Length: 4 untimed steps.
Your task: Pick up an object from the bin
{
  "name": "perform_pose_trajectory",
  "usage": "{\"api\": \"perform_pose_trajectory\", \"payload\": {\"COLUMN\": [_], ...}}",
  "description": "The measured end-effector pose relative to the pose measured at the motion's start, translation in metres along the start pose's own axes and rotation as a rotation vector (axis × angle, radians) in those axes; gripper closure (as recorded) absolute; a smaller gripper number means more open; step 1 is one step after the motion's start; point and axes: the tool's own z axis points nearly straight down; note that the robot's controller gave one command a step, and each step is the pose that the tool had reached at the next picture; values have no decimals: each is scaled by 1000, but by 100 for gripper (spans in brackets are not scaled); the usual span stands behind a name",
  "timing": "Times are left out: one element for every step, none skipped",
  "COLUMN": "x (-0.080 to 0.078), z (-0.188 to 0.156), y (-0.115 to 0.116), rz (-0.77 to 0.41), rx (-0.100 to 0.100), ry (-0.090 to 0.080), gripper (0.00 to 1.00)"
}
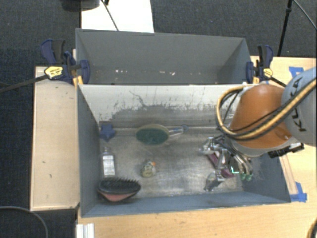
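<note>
Item 1, gripper: I see it low over the bin floor, near the front right corner, under the arm's orange cover. Whether it is parted or closed, I cannot tell.

Item 2, dark reddish piece: it touches the gripper's left side. I cannot tell whether it is loose or gripped.

Item 3, small yellowish lump: mid-floor, well apart from the gripper, to its left.

Item 4, round green brush: it lies by the back wall with its handle pointing right.

Item 5, small clear bottle: by the left wall.

Item 6, black oval hairbrush: in the front left corner, just in front of the bottle.

Item 7, small blue piece: in the back left corner.
</note>
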Motion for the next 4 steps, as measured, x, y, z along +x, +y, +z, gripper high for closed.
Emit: {"api": "perform_pose_trajectory", "payload": {"x": [-115, -109, -112, -114], "z": [-21, 72, 69, -56], "y": [57, 101, 98, 124], "rz": [141, 369, 368, 367], "rx": [-3, -5, -5, -5], "ry": [-13, -17, -30, -15], "gripper": [0, 0, 100, 100]}}
